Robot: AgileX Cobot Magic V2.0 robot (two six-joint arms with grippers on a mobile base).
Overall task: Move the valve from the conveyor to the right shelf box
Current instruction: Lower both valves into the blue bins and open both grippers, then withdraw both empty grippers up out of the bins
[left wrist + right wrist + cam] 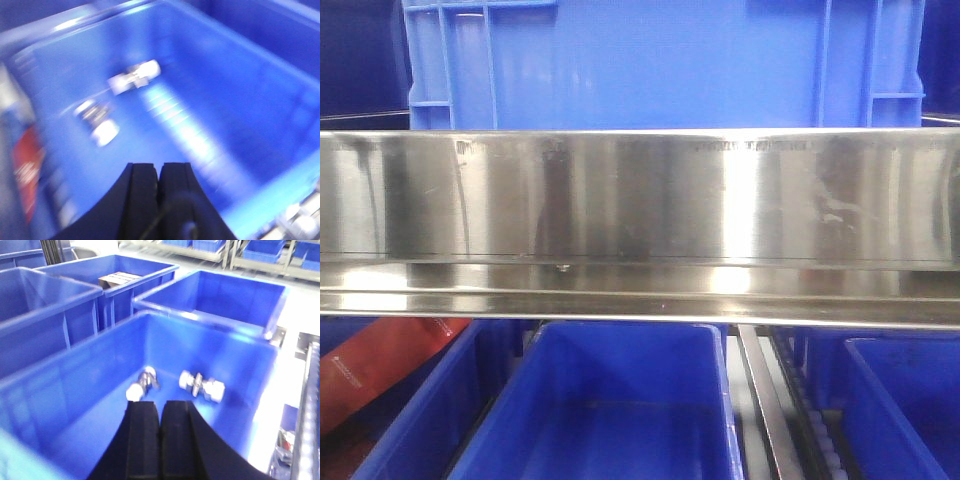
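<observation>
— Blue plastic box point(75, 405) under the right wrist camera, with two metal valves on its floor: one valve point(142, 385) just past the right jaws, a second valve point(201, 386) near it but not touching.

— Held by anything?

— No. Right jaws pressed together, empty, hanging above the box. Same with the left jaws: clenched on nothing, over a blue box with two pale metal pieces point(134, 77) inside, badly blurred in that view.

— Same box in both views?

— Cannot tell. Likely, going by the pair lying in each.

— So delivered?

— Seems so, as a judgement only: nothing in either grip, both valves lying free inside the box. Cannot say which of the two counts as the task's own.

— And the conveyor?

— Only a strip of roller track in view. From the front camera, only a steel shelf rail point(640, 200), a blue crate point(650, 60) above it and lower bins point(610, 400) beneath, with the track between them.

— Left to do?

— Probably little: lifting clear of the box, perhaps going back for another valve. No way of checking the belt for more from these views.
</observation>
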